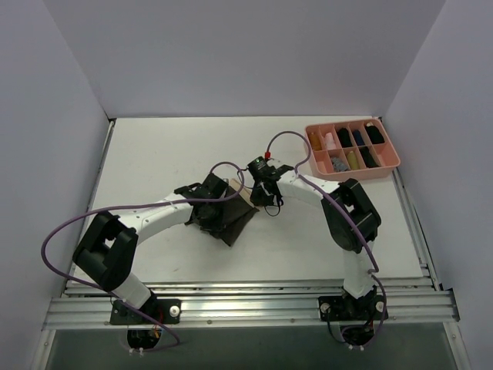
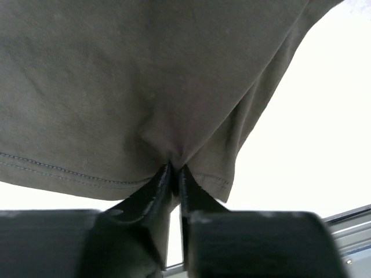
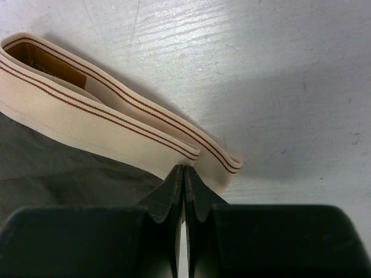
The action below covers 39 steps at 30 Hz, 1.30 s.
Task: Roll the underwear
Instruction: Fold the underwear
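The underwear [image 1: 236, 220] is a dark olive cloth lying mid-table between my two arms. My left gripper [image 1: 218, 208] is shut on a pinch of the olive cloth [image 2: 116, 87] near its stitched hem; its fingertips [image 2: 168, 176] meet in a pucker of fabric. My right gripper [image 1: 256, 201] is shut at the edge of the beige waistband [image 3: 104, 116], which has thin red-brown stripes and lies folded double on the table. The olive cloth [image 3: 58, 168] shows below the band in the right wrist view.
A pink compartment tray [image 1: 385, 165] with small rolled bundles stands at the back right. White walls enclose the table on three sides. A metal rail [image 1: 246, 304] runs along the near edge.
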Available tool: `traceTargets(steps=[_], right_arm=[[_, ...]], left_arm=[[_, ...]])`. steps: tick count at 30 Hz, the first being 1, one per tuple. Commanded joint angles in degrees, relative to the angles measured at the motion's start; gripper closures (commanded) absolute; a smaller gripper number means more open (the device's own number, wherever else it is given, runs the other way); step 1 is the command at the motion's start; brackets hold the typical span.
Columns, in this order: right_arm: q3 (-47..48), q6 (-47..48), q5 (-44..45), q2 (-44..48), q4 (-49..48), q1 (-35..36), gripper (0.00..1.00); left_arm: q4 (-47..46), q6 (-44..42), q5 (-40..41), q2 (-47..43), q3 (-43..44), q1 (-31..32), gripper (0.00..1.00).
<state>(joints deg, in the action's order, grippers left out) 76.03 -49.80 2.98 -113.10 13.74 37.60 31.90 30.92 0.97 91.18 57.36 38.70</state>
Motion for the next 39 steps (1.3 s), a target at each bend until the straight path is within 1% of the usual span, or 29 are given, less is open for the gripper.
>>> traceTargets(steps=[1, 2, 3, 4, 5, 8, 9, 11, 12, 14, 15, 17, 22, 28, 29, 30, 32, 33, 35, 36, 38, 39], right_arm=[[1.2, 0.1, 1.4, 2.2, 2.8, 0.5, 1.0], [1.1, 0.1, 1.4, 2.0, 2.7, 0.5, 1.0], [1.1, 0.1, 1.4, 2.0, 2.7, 0.5, 1.0], [1.1, 0.1, 1.1, 1.9, 2.5, 0.5, 1.0], [1.1, 0.2, 1.0, 1.9, 2.3, 0.5, 1.0], [1.2, 0.4, 0.9, 2.2, 2.2, 0.4, 1.0], [1.4, 0.5, 0.9, 2.2, 2.2, 0.5, 1.0], [1.6, 0.7, 0.9, 2.3, 2.3, 0.4, 1.0], [1.6, 0.8, 0.8, 2.3, 2.3, 0.4, 1.0], [1.6, 0.8, 0.5, 2.2, 2.3, 0.4, 1.0], [1.6, 0.8, 0.5, 2.1, 2.3, 0.3, 1.0], [1.7, 0.8, 0.4, 2.3, 2.3, 0.3, 1.0], [2.2, 0.4, 0.2, 2.4, 2.3, 0.2, 1.0], [1.7, -0.1, 0.4, 2.4, 1.9, 0.2, 1.0], [1.5, -0.2, 0.4, 2.4, 1.7, 0.0, 0.97], [1.3, -0.2, 0.4, 2.4, 1.6, -0.1, 0.92], [1.1, -0.1, 0.3, 2.1, 1.5, -0.2, 0.87], [1.1, -0.1, 0.4, 2.1, 1.3, -0.2, 0.84], [1.2, -0.1, 0.5, 1.9, 1.1, -0.3, 0.82], [1.3, -0.1, 0.6, 1.7, 1.1, -0.2, 0.81], [1.5, -0.1, 0.7, 1.2, 1.1, -0.3, 0.81], [1.7, -0.1, 0.8, 0.9, 1.2, -0.3, 0.81]], left_arm=[[1.6, -0.1, -1.0, 0.0, 2.4, 0.2, 0.78], [1.7, -0.2, -1.0, 0.2, 2.2, 0.2, 0.74], [1.6, -0.2, -1.0, 0.3, 2.1, 0.2, 0.76], [1.6, -0.2, -1.0, 0.3, 2.1, 0.2, 0.82], [1.4, -0.4, -1.0, 0.2, 1.9, 0.2, 0.96], [0.9, -0.5, -2.9, 0.0, 1.8, 0.2, 0.98], [1.0, -0.5, -3.2, 0.1, 2.0, 0.2, 0.97], [1.4, -0.5, -3.3, 0.7, 2.4, 0.2, 0.91], [1.4, -0.5, -3.3, 0.8, 2.6, 0.2, 0.85], [1.0, -0.8, -3.3, 1.1, 2.6, 0.2, 0.77], [0.7, -0.9, -3.6, 1.1, 2.5, 0.2, 0.69], [-0.2, -1.1, -3.9, 1.0, 2.1, 0.3, 0.65], [-2.6, -2.8, -4.4, 2.1, 1.1, 0.3, 0.63], [-3.4, -4.1, -4.3, 5.6, 1.5, 0.2, 0.62], [-3.6, -4.1, -4.2, 5.7, 1.4, 0.2, 0.62], [-3.8, -4.1, -4.2, 5.9, 1.3, 0.2, 0.63], [-3.8, -3.9, -4.0, 6.0, 1.3, 0.2, 0.63], [-3.9, -3.9, -3.7, 6.0, 1.3, 0.3, 0.64], [-4.0, -3.8, -3.5, 6.2, 1.4, 0.2, 0.69], [-4.1, -3.8, -3.5, 6.3, 1.5, 0.2, 0.77], [-4.0, -3.8, -3.6, 6.6, 1.8, 0.2, 0.85], [-4.0, -3.8, -3.6, 6.6, 1.9, 0.2, 0.92]])
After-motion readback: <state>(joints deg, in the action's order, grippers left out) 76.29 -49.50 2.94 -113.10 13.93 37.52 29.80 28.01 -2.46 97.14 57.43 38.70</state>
